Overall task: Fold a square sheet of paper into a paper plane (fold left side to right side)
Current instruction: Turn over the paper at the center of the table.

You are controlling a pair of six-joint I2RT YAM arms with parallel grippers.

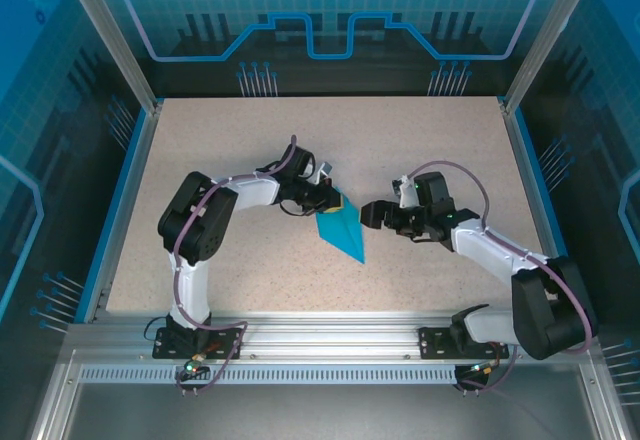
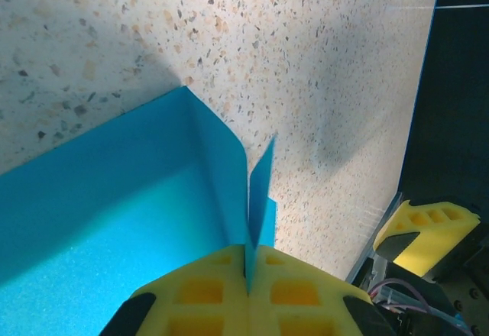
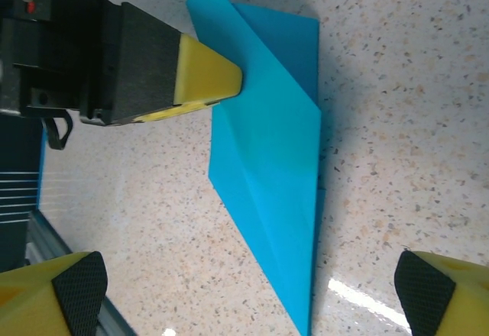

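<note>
A bright-blue sheet of paper (image 1: 341,232), folded into a narrow pointed wedge, lies near the middle of the speckled table (image 1: 200,140) between two robot arms. In the overhead view its tip points toward the near edge and slightly to the right. The left gripper (image 1: 326,198) reaches in from the left to the wedge's wide far end. Its wrist camera shows the two yellow fingers (image 2: 199,294) clamped together on a thin flap of the paper that stands upright off the table, while the rest of the sheet spreads flat below and to the left of the pinch. The right gripper (image 1: 371,212) sits just to the right of the paper's wide end, apart from it. In its own wrist view its yellow, black-padded fingers (image 3: 57,294) are spread wide at the lower corners, gripping nothing. That same view shows the left arm's yellow fingertip meeting the wedge's edge near the wide end. It also shows a long crease running down the sheet toward the point and a darker blue layer at the wedge's upper right side. A faint shadow falls on the table along the sheet's right edge. Both arms rise from bases bolted to an aluminium rail (image 1: 330,345) at the near side, their purple cables (image 1: 185,280) looping along the white links. Blue-patterned transparent panels (image 1: 330,10) enclose the work surface on three sides.
</note>
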